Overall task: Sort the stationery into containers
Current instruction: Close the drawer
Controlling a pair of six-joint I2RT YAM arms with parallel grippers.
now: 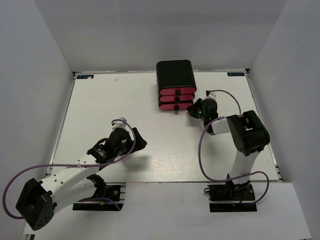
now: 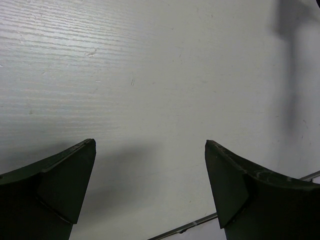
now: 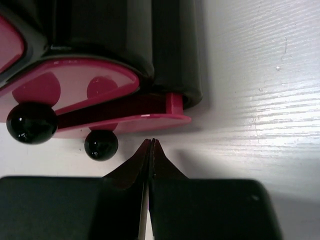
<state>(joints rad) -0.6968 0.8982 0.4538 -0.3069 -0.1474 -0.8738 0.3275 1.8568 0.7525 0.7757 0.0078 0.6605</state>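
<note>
The black drawer box [image 1: 175,75] with three pink-fronted drawers [image 1: 176,99] stands at the back middle of the table. No pens or markers are in view. My right gripper [image 1: 194,111] is shut and empty, its tips [image 3: 151,142] just in front of the right end of the lowest drawer [image 3: 125,120]. That drawer stands slightly pulled out, and its black knob [image 3: 101,144] is left of my tips. My left gripper [image 1: 137,141] is open and empty over bare table [image 2: 150,145] at the near middle.
White walls enclose the table on three sides. The table's front edge strip [image 2: 200,221] shows just below my left fingers. Purple cables [image 1: 205,160] loop beside both arms.
</note>
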